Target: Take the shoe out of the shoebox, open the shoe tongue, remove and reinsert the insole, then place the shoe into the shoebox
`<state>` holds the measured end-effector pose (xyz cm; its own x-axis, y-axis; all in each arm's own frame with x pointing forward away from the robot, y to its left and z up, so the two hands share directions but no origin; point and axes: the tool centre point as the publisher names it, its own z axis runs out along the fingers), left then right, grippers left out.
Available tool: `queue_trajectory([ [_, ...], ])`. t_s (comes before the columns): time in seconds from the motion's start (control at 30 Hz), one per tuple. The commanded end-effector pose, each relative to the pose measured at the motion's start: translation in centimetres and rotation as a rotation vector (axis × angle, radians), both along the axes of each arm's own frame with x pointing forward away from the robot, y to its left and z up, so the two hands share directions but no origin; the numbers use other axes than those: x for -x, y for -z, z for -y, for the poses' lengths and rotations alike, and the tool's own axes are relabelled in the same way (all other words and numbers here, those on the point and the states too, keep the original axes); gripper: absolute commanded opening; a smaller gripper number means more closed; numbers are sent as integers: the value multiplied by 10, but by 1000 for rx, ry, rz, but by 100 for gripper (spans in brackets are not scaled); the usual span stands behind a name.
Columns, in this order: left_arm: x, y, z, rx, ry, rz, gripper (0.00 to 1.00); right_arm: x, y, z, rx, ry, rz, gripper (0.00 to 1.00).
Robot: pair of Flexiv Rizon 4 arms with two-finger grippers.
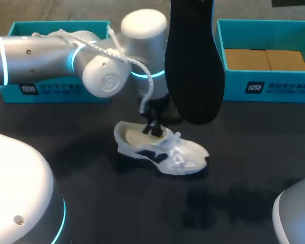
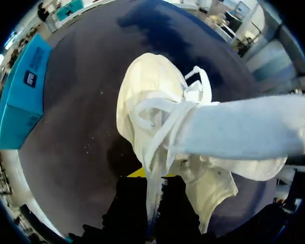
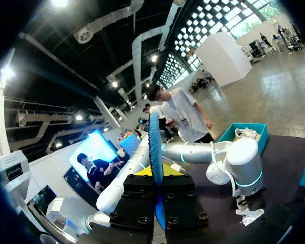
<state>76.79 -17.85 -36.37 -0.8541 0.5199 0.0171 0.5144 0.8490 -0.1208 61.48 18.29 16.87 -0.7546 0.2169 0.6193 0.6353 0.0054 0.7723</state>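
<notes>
Insole point(image 1: 194, 66) sits clamped in right pincer point(image 3: 156, 173); left pincer point(image 2: 151, 179) pinches shoe point(image 1: 160, 148) at tongue. Reinsertion should lead toe-first, toward four o'clock.

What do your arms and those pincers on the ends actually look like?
My left arm is made of smooth silvery-white tubes with rounded joints ringed in glowing cyan, and a white braided cable loops along it. The left gripper and right gripper are blocky and black, with yellow tips.
</notes>
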Motion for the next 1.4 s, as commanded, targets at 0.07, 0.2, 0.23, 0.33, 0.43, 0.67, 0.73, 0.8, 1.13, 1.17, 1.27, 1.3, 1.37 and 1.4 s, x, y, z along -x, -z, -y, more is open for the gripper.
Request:
queue_trajectory([
  [0.07, -2, -20, -22, -8, 218, 21, 0, -2, -1, -4, 1, -2, -1, 0],
  [0.2, -3, -26, -29, -28, 398, 25, 0, -2, -1, -4, 1, -2, -1, 0],
  [0.23, -2, -28, -31, -34, 441, 40, 0, -2, -1, -4, 1, -2, -1, 0],
  [0.33, 4, -31, -37, -55, 569, 73, 0, -2, -1, -4, 1, -2, -1, 0],
  [0.43, 10, -34, -44, -74, 705, 81, 0, -2, -1, -4, 1, -2, -1, 0],
  [0.67, 19, -36, -49, -92, 948, 101, 0, -2, -1, -4, 1, -2, -1, 0],
  [0.73, 20, -36, -47, -95, 994, 90, 0, -2, -1, -4, 1, -2, -1, 0],
  [0.8, 19, -35, -44, -94, 1022, 91, 0, -2, -1, -4, 1, -2, -1, 0],
  [1.13, 24, -25, -28, -126, 1188, 73, 0, -2, -1, -4, 1, -2, -1, 0],
  [1.17, 25, -23, -25, -128, 1192, 63, 0, -2, -1, -4, 1, -2, -1, 0],
  [1.27, 27, -17, -17, -128, 1195, 59, 0, -2, -1, -4, 1, -2, -1, 0],
  [1.3, 27, -16, -16, -126, 1191, 56, 0, -2, -1, -4, 1, -2, -1, 0],
  [1.37, 27, -12, -9, -124, 1179, 44, 0, -2, -1, -4, 1, -2, -1, 0],
  [1.4, 27, -11, -8, -124, 1175, 41, 0, -2, -1, -4, 1, -2, -1, 0],
])
